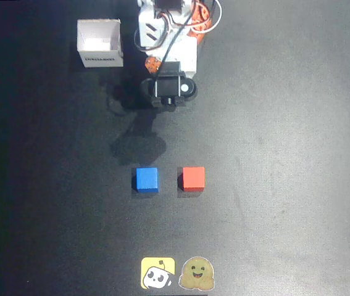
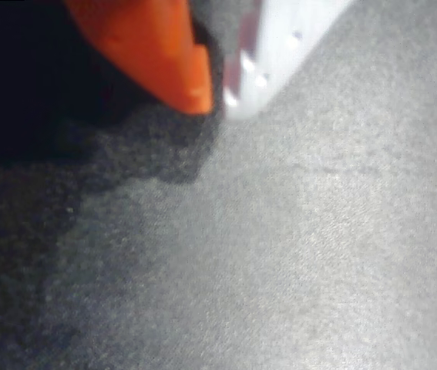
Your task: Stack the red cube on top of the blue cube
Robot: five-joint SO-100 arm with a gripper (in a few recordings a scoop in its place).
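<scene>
Below the arm in the overhead view, near the middle of the frame, the red cube (image 1: pixel 193 178) sits flat on the dark table (image 1: pixel 286 154) with the blue cube (image 1: pixel 145 179) just to its left — a narrow strip of bare table between them, the two level with each other and squared to the frame edges. The gripper (image 2: pixel 212 99) is folded in close to the arm's base at the upper centre of that view, well apart from both cubes, with the open table between. From there the red cube lies down the frame and a little to the right; the blue one is down and a little to the left. So the reach, as I judge it, goes forward and slightly right first, then a short shift left to set red on blue.

Close against the mat in the wrist view, an orange finger (image 2: pixel 168 54) and a white finger (image 2: pixel 280 54) meet near their tips at the upper part of the frame — drawn together with nothing between them.

A white box (image 1: pixel 100 42) stands at the upper left, clear of the path; two stickers (image 1: pixel 178 273) lie at the bottom edge.
</scene>
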